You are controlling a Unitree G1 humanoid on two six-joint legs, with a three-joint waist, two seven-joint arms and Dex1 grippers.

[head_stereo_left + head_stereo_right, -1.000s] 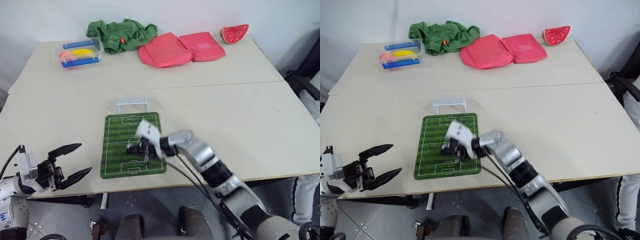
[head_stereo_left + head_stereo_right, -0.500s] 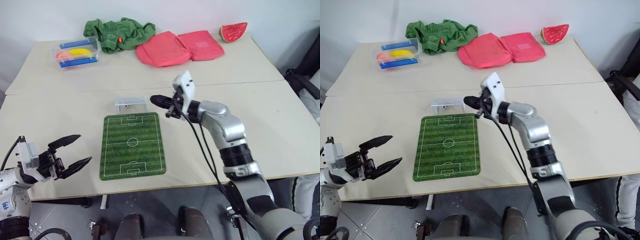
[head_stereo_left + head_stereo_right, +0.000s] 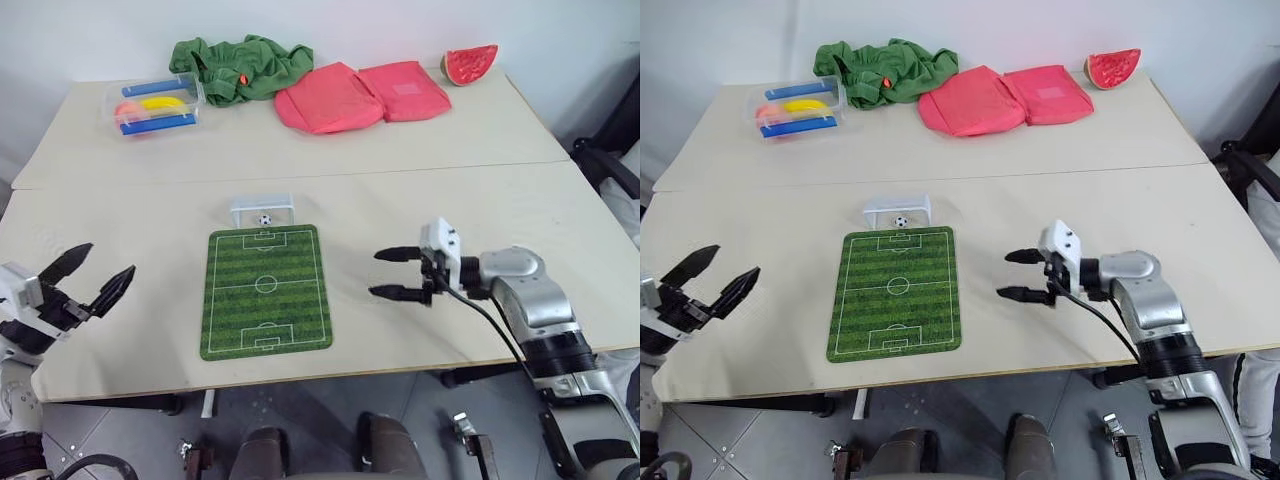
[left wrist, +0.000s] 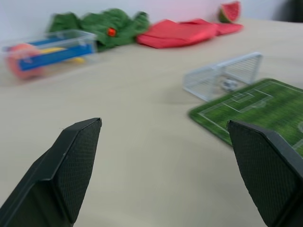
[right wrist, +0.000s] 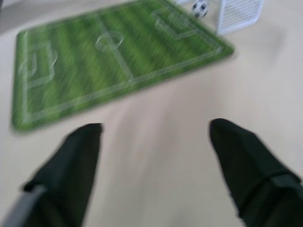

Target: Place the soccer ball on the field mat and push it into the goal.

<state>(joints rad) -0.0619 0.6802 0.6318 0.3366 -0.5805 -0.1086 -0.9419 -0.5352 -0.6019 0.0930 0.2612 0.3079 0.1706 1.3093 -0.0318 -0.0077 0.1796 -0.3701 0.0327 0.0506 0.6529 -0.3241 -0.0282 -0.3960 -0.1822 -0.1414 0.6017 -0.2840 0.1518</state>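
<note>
At far left the left gripper (image 3: 88, 277) hangs with jaws spread wide, empty, over the pale beige table (image 3: 500, 190). Left of centre lies the field mat (image 3: 265, 290); the soccer ball (image 3: 265, 219) sits inside the goal (image 3: 262, 209) at its far edge. Right of centre, the right gripper (image 3: 393, 273) is open, empty. A white wall (image 3: 380, 25) crosses the top.

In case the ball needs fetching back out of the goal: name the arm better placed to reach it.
Right, probably. Its open tool hovers just beside the striped green field mat, nearer the small white netted goal holding the tiny black-and-white soccer ball. The left tool sits at the table's edge.
</note>
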